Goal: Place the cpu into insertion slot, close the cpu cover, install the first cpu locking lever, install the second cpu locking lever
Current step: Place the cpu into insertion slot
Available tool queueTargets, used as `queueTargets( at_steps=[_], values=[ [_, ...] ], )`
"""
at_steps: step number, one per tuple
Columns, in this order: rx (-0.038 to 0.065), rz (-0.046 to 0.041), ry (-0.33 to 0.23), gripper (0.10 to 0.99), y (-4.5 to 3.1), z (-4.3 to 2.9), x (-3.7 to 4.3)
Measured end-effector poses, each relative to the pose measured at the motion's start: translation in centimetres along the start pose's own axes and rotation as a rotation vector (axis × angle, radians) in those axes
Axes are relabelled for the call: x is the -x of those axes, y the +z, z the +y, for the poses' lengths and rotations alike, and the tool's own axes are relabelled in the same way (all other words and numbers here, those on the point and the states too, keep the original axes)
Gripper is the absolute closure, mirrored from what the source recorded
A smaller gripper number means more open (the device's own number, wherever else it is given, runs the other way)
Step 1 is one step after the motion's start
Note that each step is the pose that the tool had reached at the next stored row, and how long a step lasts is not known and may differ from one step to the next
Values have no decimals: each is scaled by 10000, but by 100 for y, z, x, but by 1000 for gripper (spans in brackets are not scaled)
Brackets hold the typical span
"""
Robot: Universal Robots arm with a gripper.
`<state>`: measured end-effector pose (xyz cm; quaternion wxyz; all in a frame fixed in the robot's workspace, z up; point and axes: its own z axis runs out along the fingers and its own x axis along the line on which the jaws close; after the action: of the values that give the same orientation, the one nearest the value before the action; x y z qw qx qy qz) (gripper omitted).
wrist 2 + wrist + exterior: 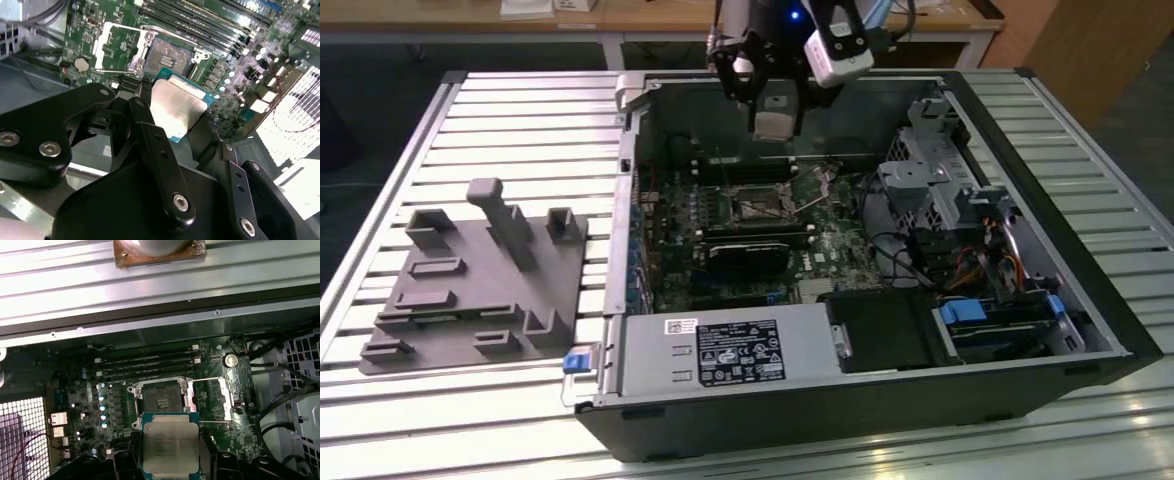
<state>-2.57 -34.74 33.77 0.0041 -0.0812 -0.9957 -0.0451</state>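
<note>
The arm [744, 40] reaches down near the far wall of the computer case [881, 405], wrist roughly upright; the gripper [774, 128] hangs above the case's interior, pointing downward; in the second wrist view its black fingers [147, 122] are closed on opposite edges of the cpu [177, 107].

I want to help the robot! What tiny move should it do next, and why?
Probably ease the cpu down toward the socket: the gripper holds it above the board, the socket lies bare and the cover is flipped open beside it.
</note>
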Motion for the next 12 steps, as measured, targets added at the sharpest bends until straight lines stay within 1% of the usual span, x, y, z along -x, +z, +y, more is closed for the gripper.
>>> queueTargets(
  at_steps=[12],
  values=[
    [36,-203,2145,545,169,-15,3]
  ],
)
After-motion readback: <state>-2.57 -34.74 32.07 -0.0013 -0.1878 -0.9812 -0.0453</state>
